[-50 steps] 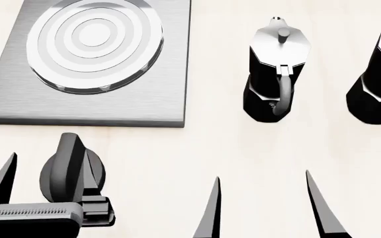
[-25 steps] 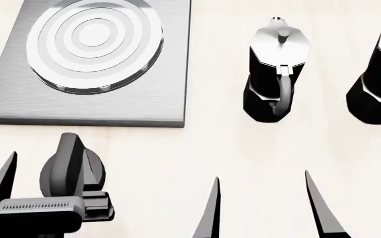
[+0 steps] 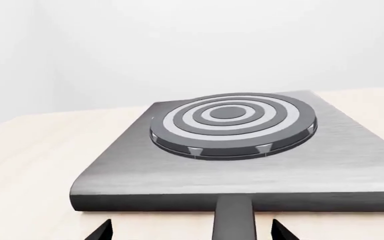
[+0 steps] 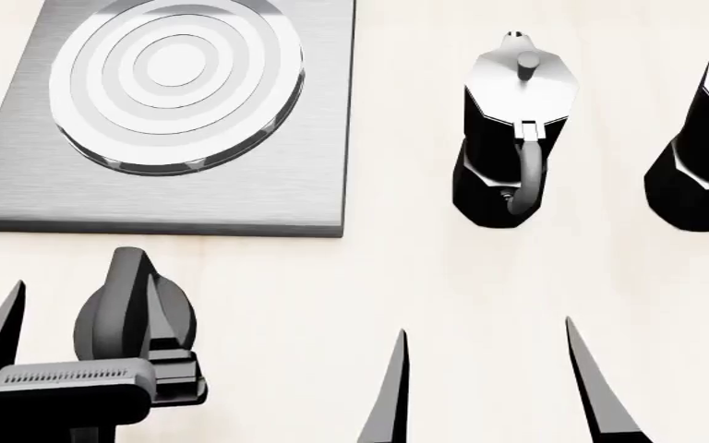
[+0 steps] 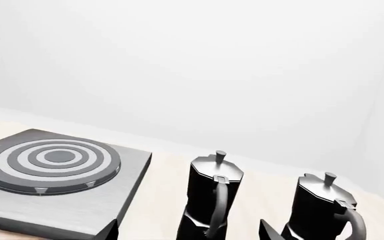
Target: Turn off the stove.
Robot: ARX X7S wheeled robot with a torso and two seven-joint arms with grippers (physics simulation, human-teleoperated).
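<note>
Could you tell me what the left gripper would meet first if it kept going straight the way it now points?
Most likely the knob: the left gripper points toward the stove, and the knob's ridge sits between its fingers just ahead. The stove's front edge lies beyond it.

no readable text, labels, brands or numbers anywhere.

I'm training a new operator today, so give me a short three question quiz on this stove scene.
1. True or false: a moka pot sits on the burner.
2. Which claw is at the knob? A) left B) right
3. How many moka pots stand beside the stove?

Key: 1. False, the burner is bare. 2. A, the left claw has fingers either side of the knob; the right claw hangs open over bare table. 3. Two.
</note>
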